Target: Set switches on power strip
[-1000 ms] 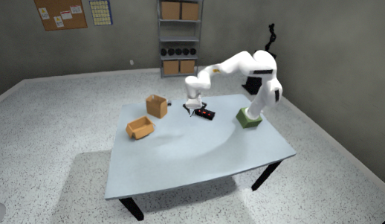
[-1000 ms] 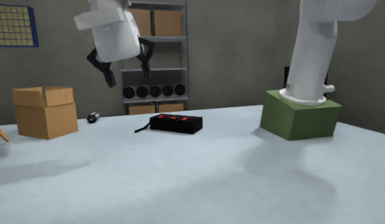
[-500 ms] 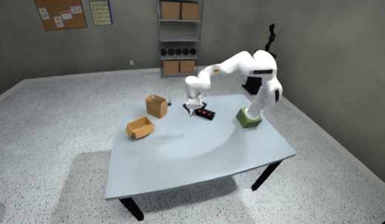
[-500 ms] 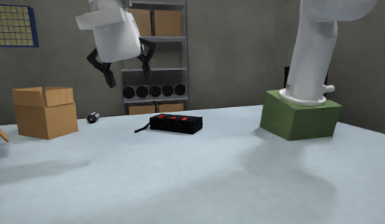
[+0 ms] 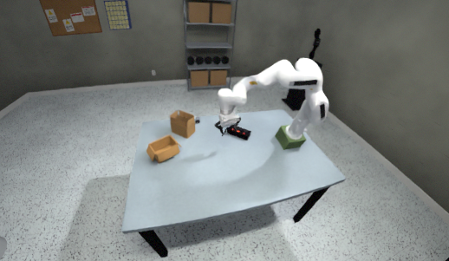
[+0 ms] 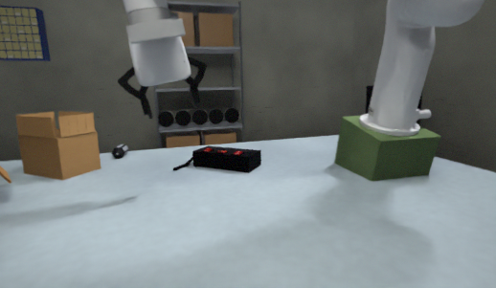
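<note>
A black power strip (image 5: 239, 132) (image 6: 227, 159) lies right way up on the table (image 5: 217, 188) (image 6: 230, 232), with three red switches on its top. Its short cable (image 6: 182, 166) leaves at the left end in the exterior view. I cannot tell the position of each switch. My gripper (image 5: 228, 127) (image 6: 171, 106) is open and empty. It hangs above the table over the cable end of the strip, a little to its left in the exterior view, and does not touch it.
An upright cardboard box (image 5: 182, 123) (image 6: 57, 144) and a tipped open box (image 5: 164, 148) stand at the left of the table. A small dark cylinder (image 6: 120, 150) lies near the upright box. The arm's green base block (image 5: 289, 138) (image 6: 385, 150) stands at the right.
</note>
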Robot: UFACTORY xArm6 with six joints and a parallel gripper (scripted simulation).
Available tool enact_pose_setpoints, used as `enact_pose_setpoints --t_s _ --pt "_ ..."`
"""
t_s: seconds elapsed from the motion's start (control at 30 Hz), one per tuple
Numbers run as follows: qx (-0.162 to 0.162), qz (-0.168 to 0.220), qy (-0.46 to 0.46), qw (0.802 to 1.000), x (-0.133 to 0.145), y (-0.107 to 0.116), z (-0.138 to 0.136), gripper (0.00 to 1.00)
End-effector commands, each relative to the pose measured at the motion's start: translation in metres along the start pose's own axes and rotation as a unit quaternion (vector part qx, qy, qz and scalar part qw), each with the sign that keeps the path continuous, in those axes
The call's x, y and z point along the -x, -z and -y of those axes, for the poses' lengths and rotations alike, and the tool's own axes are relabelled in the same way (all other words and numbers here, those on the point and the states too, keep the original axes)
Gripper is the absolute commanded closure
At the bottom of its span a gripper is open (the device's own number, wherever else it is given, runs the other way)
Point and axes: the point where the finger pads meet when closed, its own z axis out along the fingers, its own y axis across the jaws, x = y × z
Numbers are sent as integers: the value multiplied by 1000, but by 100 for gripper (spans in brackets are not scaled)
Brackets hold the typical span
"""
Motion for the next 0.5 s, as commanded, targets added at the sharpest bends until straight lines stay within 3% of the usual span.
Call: enact_pose_setpoints --t_s 0.0,0.27,0.47 --pt "14 -8 81 997 7 -4 3 0" --pt "25 -10 174 984 16 -11 9 0" --pt "37 -9 271 962 25 -19 15 0"
